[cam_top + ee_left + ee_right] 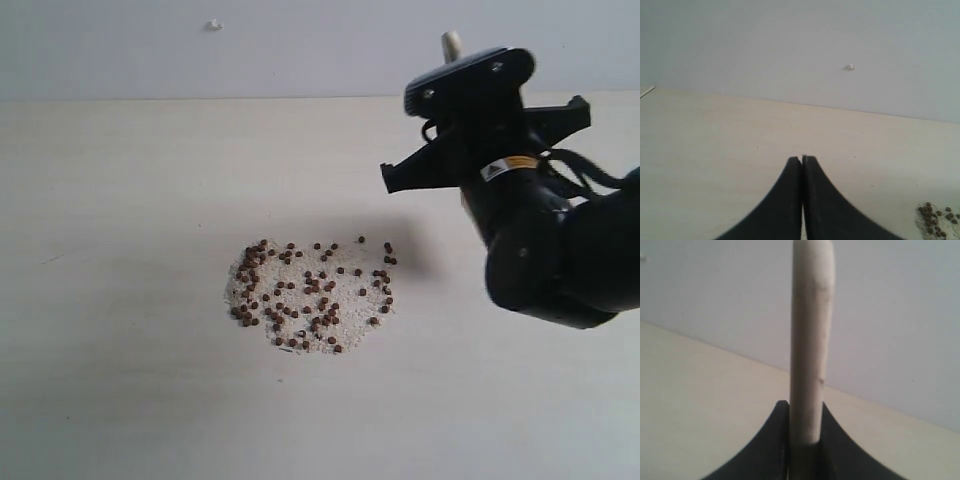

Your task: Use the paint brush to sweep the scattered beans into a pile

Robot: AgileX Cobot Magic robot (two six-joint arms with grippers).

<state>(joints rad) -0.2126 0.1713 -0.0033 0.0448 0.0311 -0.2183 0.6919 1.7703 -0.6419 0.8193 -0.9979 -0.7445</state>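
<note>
The right arm (550, 250) bulked nearest in the exterior view, at the right of the table (120, 200), and hid the lower part of what it carried. The table was pale and wide. The beans (310, 295) lay on it in a loose patch to the left of the arm, with strays along the far and right edges. The paint brush (810, 340) stood upright in the right claw (804, 407), which was clamped on the wooden handle; the bristles were out of sight. The left claw (801, 160) was pressed together on nothing, off to the left of the patch. I judged a stroke to be pending. The next move called for setting the bristles down outside the right-hand strays and drawing them inward, lightly, lest beans roll away.
</note>
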